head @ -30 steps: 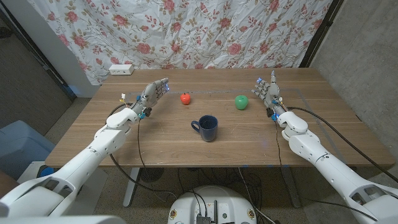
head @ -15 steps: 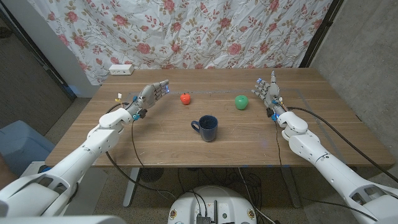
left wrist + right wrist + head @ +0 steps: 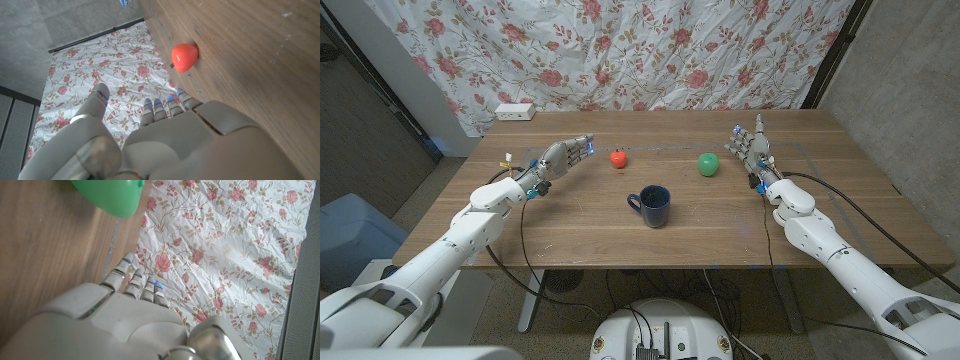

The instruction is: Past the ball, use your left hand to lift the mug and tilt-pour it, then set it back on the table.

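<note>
A dark blue mug [image 3: 651, 206] stands upright at the table's middle, its handle toward the robot's left. Behind it lie a red ball [image 3: 618, 157] [image 3: 184, 56] and a green ball [image 3: 708, 164] [image 3: 110, 195]. My left hand [image 3: 563, 156] [image 3: 160, 140] hovers open over the table left of the red ball, fingers stretched toward it, holding nothing. It is well apart from the mug. My right hand [image 3: 750, 146] [image 3: 130, 315] stands open at the right, just beside the green ball, fingers pointing to the far edge.
A white power strip [image 3: 514, 112] lies at the table's far left corner. A floral curtain [image 3: 620, 50] hangs behind the wooden table [image 3: 570, 225]. Cables run along both forearms.
My left hand has tilted and reached rightward toward the red ball, while its forearm swung lower. The right arm, mug and balls have stayed still.
</note>
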Available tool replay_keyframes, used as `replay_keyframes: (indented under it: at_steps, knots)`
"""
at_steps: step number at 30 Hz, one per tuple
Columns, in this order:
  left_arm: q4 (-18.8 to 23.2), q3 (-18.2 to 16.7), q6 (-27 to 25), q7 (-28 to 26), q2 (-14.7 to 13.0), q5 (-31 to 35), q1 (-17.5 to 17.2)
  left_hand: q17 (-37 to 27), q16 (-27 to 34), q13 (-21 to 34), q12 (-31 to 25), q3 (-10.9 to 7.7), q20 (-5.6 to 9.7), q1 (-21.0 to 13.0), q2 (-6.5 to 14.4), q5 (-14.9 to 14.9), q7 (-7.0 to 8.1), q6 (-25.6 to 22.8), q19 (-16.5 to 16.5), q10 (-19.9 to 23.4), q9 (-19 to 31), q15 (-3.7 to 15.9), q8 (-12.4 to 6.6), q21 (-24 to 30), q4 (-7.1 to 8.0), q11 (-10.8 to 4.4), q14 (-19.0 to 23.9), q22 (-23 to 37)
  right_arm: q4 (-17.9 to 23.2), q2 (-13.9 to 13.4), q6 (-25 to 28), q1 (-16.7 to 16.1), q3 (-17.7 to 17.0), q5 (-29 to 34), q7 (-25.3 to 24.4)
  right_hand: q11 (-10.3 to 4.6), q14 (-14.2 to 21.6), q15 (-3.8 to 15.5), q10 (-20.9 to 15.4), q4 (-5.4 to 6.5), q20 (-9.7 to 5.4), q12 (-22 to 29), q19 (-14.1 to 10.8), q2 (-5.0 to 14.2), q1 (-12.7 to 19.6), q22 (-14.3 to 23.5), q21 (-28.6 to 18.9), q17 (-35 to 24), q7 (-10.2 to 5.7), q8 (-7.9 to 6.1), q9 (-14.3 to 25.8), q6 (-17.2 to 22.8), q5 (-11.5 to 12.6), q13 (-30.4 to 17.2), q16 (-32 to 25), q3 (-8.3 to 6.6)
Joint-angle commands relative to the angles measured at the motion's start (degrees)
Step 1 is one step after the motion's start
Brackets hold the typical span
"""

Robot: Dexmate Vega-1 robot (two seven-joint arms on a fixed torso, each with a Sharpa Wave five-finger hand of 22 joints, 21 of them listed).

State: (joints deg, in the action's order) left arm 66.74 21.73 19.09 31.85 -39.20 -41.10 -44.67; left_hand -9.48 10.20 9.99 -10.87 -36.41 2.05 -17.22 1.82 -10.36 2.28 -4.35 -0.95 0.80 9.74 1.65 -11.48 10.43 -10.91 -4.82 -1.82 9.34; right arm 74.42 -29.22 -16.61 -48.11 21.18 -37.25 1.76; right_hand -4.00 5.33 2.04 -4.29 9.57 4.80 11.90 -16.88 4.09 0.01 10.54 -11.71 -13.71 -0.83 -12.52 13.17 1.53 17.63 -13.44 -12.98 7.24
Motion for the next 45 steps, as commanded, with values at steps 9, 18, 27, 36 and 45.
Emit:
replay_keyframes:
  at_steps: [9,18,27,36,45]
  knots:
    - [-4.16,2.60,4.23,10.41,0.31,1.24,2.84,-0.15,-0.19,0.30,-0.10,-0.98,0.95,-2.85,-0.74,-0.64,0.58,-0.36,0.41,-0.44,0.36,0.13,-0.28,-0.26,-0.21,-0.45,-0.60,0.05,-0.14,-0.06,-0.03,0.09,0.04,-0.11,0.41,-0.16,0.47,0.35,-0.12,0.31,-0.05,0.31,-0.18,2.74,-0.47,0.07,-0.27,-0.21,-0.06,-0.28,0.27,0.39,0.41,-0.22,-0.26,-0.02]
    - [-5.14,4.01,4.40,16.50,0.21,0.70,3.40,-0.19,-0.56,0.33,0.56,-1.81,0.43,-5.75,-2.30,-0.43,1.05,1.78,2.57,-3.40,0.41,-0.67,0.29,-0.61,-0.15,0.29,-3.19,0.05,-0.07,-0.11,0.01,0.06,0.01,-0.15,0.43,-0.15,0.54,0.41,-0.15,0.31,-0.06,0.32,-0.19,2.74,-0.47,0.07,-0.27,-0.21,-0.03,-0.29,0.27,0.42,0.41,-0.22,-0.28,-0.01]
    - [-4.94,4.78,5.33,19.59,-0.09,0.95,3.48,-0.20,-0.54,0.32,0.61,-2.26,0.05,-7.93,-3.82,-0.08,0.32,4.27,4.95,-5.60,0.40,-1.23,0.79,-0.72,-0.06,0.61,-5.36,0.04,0.00,-0.13,0.01,0.00,0.01,-0.15,0.40,-0.19,0.51,0.34,-0.17,0.31,-0.06,0.33,-0.20,2.74,-0.47,0.07,-0.28,-0.20,-0.04,-0.28,0.27,0.38,0.41,-0.22,-0.27,-0.01]
    - [-6.07,5.81,7.18,23.75,0.33,1.52,5.18,-0.22,-0.53,0.32,0.66,-2.70,-0.30,-9.96,-4.99,0.09,0.02,6.94,7.44,-7.85,0.40,-1.82,0.98,-0.74,0.03,1.10,-7.45,0.05,0.02,-0.12,0.03,0.00,0.02,-0.14,0.38,-0.16,0.46,0.34,-0.09,0.30,-0.04,0.30,-0.18,2.73,-0.47,0.07,-0.27,-0.20,-0.05,-0.28,0.27,0.38,0.41,-0.22,-0.25,-0.01]
    - [-7.61,6.48,9.40,27.28,0.83,1.79,6.51,-0.23,-0.53,0.32,0.71,-2.95,-0.50,-11.33,-5.78,0.19,-0.26,9.07,9.44,-9.68,0.40,-2.26,1.09,-0.78,0.10,1.39,-9.04,0.06,0.01,-0.01,-0.03,0.00,0.00,0.00,0.00,-0.22,0.49,0.42,-0.21,0.30,-0.03,0.35,-0.19,2.72,-0.47,0.07,-0.28,-0.20,-0.02,-0.29,0.27,0.40,0.41,-0.22,-0.26,0.00]
